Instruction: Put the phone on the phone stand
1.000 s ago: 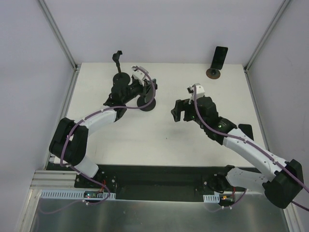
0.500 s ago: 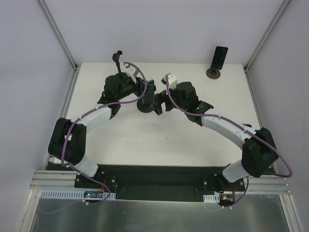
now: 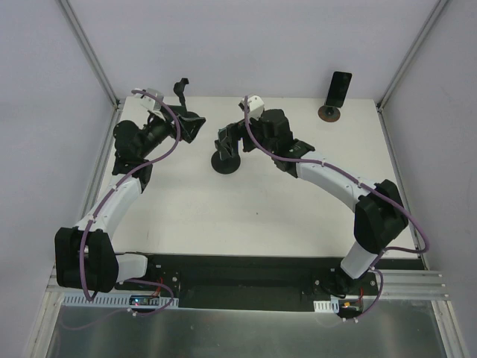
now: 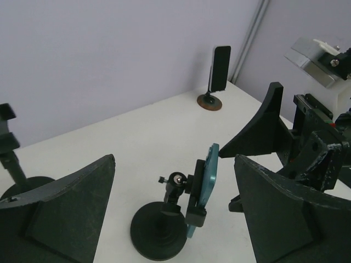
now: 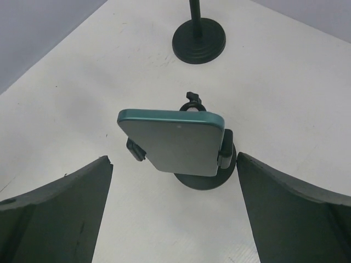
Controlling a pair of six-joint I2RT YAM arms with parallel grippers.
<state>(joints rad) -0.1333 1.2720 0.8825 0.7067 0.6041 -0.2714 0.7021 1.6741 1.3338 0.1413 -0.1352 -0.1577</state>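
1. Phone [image 5: 173, 139] clamped on stand [image 4: 162, 233], mid counter [image 3: 298, 209]; left end effector [image 3: 191, 127] open, empty, apart.
2. Right end effector [image 3: 226, 140] open, empty, just beside phone; sloppy retreat could clip it, topple stand.

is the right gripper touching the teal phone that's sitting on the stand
Apart. In the right wrist view the open right gripper straddles the phone, and white table shows on both sides between it and the phone.
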